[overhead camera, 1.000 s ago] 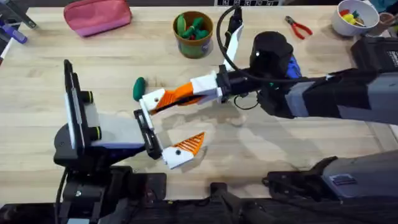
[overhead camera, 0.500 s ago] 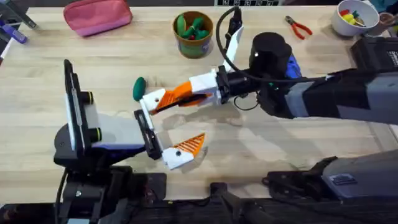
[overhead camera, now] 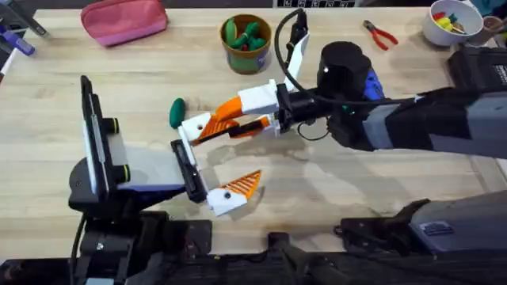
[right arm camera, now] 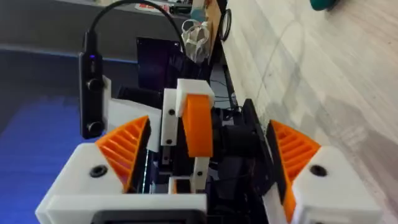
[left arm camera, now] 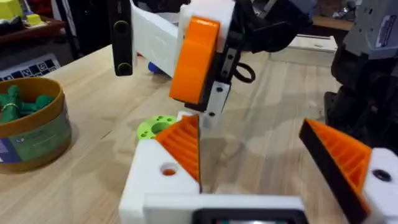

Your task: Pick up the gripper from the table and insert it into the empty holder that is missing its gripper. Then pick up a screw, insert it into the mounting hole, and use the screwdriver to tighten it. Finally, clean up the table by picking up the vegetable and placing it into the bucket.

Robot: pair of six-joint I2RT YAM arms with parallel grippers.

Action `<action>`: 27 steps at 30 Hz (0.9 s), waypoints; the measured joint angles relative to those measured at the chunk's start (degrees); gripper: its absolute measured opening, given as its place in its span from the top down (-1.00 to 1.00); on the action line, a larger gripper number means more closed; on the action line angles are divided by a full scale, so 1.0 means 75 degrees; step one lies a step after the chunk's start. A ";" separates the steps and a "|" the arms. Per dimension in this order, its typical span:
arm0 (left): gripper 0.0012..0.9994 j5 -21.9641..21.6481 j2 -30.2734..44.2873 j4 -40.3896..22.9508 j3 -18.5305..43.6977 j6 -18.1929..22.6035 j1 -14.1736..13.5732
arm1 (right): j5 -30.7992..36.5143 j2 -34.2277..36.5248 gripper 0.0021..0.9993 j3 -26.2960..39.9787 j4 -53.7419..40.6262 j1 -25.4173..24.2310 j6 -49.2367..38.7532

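Observation:
The orange gripper (left arm camera: 184, 144) sits on the white holder (left arm camera: 152, 183), the far finger of my left gripper (overhead camera: 234, 149), which stands wide open. My right gripper (overhead camera: 216, 125) reaches in from the right and is open. Its orange pads (right arm camera: 123, 148) straddle that wedge tip (right arm camera: 198, 124) with a gap on both sides. The dark green vegetable (overhead camera: 176, 112) lies on the table just beyond the holder. The bucket (overhead camera: 246, 55) stands at the back with green pieces inside. The blue screwdriver (overhead camera: 374, 84) lies behind the right arm, mostly hidden. A screw is out of view.
A pink pouch (overhead camera: 123, 20) lies at the back left. Red-handled pliers (overhead camera: 382, 35) and a white bowl (overhead camera: 451, 22) are at the back right. A bright green ring (left arm camera: 155, 127) lies under the grippers. Bare table (overhead camera: 333, 182) extends at the front right.
My right gripper's fingers, pressed together around the orange wedge before, have spread apart. Both arms stay where they were.

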 joint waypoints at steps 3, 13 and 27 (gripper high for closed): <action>-0.97 0.0000 0.0000 0.0000 0.0000 -0.0001 0.0000 | -0.0003 0.0000 -0.99 0.0000 -0.0005 -0.0157 -0.0110; -0.97 0.0000 0.0000 0.0000 0.0000 0.0001 0.0000 | 0.0105 -0.0319 -0.99 0.0000 -0.0536 -0.1494 -0.0782; -0.97 0.0003 0.0000 0.0000 0.0000 0.0001 0.0000 | 0.3055 -0.2501 -0.99 0.2143 -0.8878 -0.1948 -0.4411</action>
